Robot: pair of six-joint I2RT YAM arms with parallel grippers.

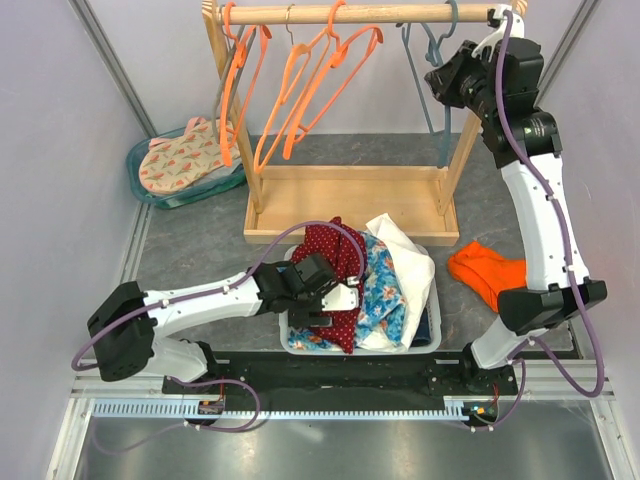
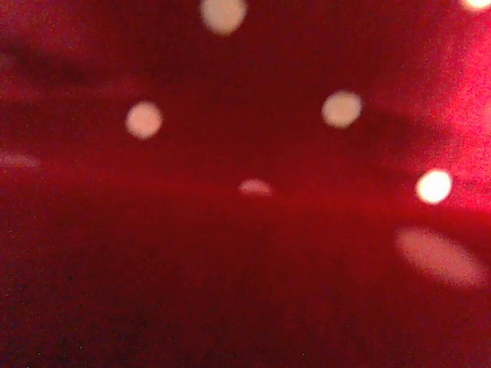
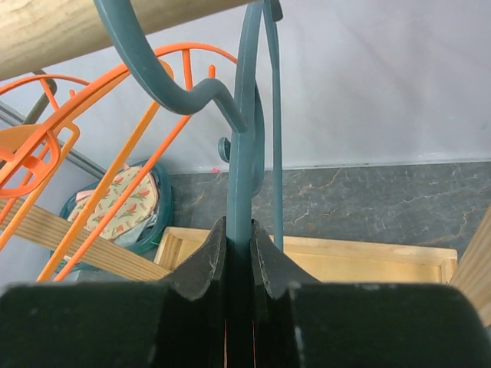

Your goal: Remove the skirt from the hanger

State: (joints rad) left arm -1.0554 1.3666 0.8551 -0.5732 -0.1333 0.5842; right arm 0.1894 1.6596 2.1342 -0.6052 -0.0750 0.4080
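Red dotted cloth [image 2: 245, 230] against left lens, in basket [image 1: 432, 335] before rack [image 1: 350, 190]; cannot tell state of left fingers [image 1: 340, 297]. Right fingers [image 3: 205, 264] clenched on grey-blue hanger [image 3: 244, 153] at rack rail. Orange hangers [image 1: 352, 60] there bare; no skirt made out. Judged: removal likely done; next, release grey-blue hanger.

Your wooden rack [image 1: 350, 190] stands at the back, hangers [image 1: 335, 88] hung along its rod [image 1: 350, 14], the right gripper [image 3: 239, 253] closed on the end hanger [image 3: 244, 153]. A basin [image 1: 172, 198] holding a garment [image 1: 180, 155] sits left of it, the laundry basket [image 1: 428, 328] before it, a crumpled garment [image 1: 487, 270] on the table [image 1: 200, 250] right of that
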